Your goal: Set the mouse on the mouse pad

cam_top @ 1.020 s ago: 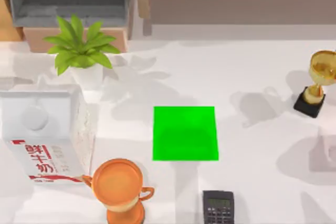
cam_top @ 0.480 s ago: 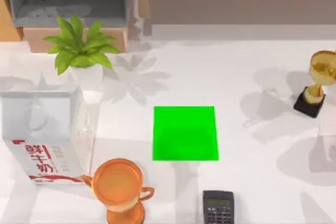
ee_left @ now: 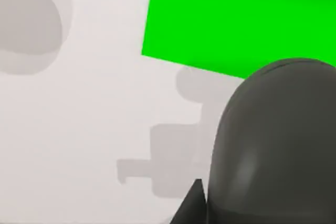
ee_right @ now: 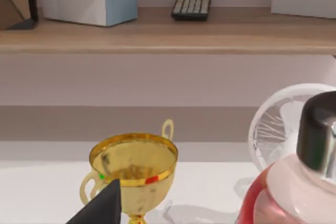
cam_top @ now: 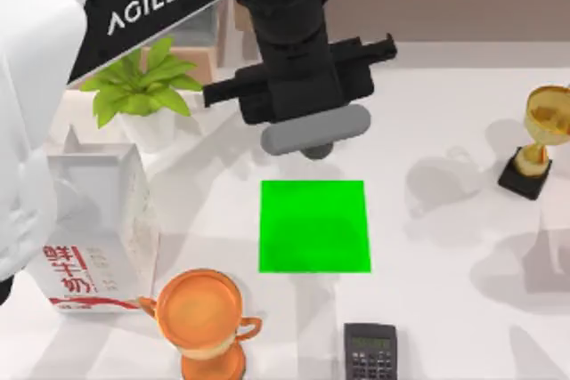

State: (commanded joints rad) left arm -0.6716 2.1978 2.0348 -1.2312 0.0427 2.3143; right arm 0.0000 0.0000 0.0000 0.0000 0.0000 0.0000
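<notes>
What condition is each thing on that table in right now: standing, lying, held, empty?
Grey computer mouse: held in the air by the left pincer, beside the pad's far edge, not over it.
Bright green square mouse pad: flat on the table, bare.
White milk carton: upright.
Orange two-handled cup: upright.
Gold trophy: upright on its black base.
Dark calculator: lying flat.
Green potted plant: upright.

The left arm is showing "AGILE·X" in white letters on its dark band, the X marked in red. The milk carton is carrying red Chinese characters on its front label. The calculator keys are showing nothing legible.
</notes>
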